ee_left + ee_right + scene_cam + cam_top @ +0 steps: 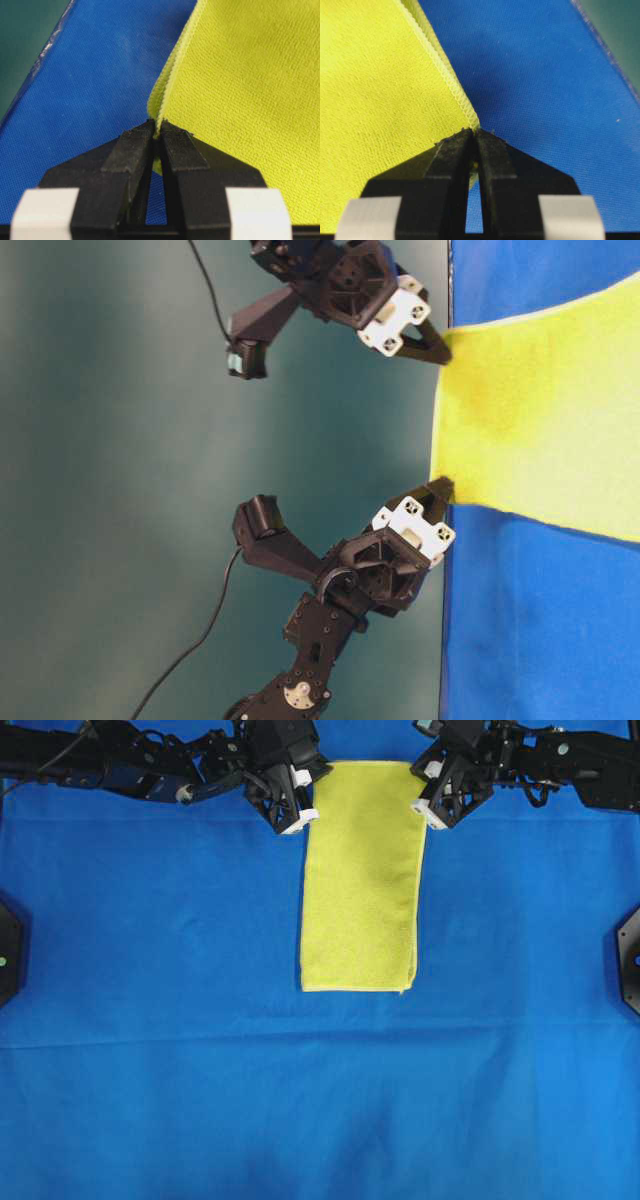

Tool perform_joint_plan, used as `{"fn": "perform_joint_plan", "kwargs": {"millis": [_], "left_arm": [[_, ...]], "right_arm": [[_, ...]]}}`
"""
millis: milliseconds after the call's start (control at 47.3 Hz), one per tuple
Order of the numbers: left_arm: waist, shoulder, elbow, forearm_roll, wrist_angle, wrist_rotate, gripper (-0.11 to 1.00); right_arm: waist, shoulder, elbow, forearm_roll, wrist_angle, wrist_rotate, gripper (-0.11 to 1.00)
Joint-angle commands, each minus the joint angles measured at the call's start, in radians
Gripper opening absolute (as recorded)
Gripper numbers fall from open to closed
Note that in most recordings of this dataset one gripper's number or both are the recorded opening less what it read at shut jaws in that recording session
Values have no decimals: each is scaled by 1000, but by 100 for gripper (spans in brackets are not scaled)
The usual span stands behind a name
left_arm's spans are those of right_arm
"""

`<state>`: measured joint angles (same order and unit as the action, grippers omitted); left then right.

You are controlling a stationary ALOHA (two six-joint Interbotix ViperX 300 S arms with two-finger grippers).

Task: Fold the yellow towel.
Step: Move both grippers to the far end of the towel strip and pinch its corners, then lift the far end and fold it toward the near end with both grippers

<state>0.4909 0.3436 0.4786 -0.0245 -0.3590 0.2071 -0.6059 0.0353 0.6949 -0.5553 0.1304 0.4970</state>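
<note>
I have the yellow towel (pixel 360 880) lying as a long folded strip on the blue cloth (pixel 150 1020) that covers the surface, its far short edge at the top of the overhead view between my two arms. The step in hand, as I judge it, is the second fold: carrying that far edge over to meet the near edge. To do it well I should raise both corners together and level, keep the edge taut between them so the strip does not sag or twist, carry it straight along the strip's length, and lay it down so the hems line up before I let go.

On the left, my left pincer (pixel 156 131) is closed tight on the towel's far left corner; the wrist view shows the doubled hem nipped between the black fingertips, with no gap.

On the right, my right pincer (pixel 472 134) is likewise clamped on the far right corner, the stitched hem running right into the tips. The table-level view shows both corners pinched and the edge stretched between them.
</note>
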Motion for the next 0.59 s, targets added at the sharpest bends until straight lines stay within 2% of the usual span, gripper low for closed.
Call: {"fn": "perform_joint_plan", "kwargs": {"millis": [0, 148, 296, 423, 571], "left_arm": [[6, -40, -15, 2, 0, 0, 4], [-2, -60, 0, 2, 17, 2, 4], [-31, -121, 43, 2, 63, 0, 4], [-86, -184, 98, 2, 94, -12, 4], [-193, -253, 175, 2, 117, -51, 4]], "right_arm": [[-3, -31, -8, -2, 0, 3, 5], [9, -37, 0, 3, 9, 5, 5], [61, -77, 21, 15, 55, 15, 5], [129, -135, 48, 25, 106, 38, 5], [241, -204, 89, 25, 163, 106, 5]]}}
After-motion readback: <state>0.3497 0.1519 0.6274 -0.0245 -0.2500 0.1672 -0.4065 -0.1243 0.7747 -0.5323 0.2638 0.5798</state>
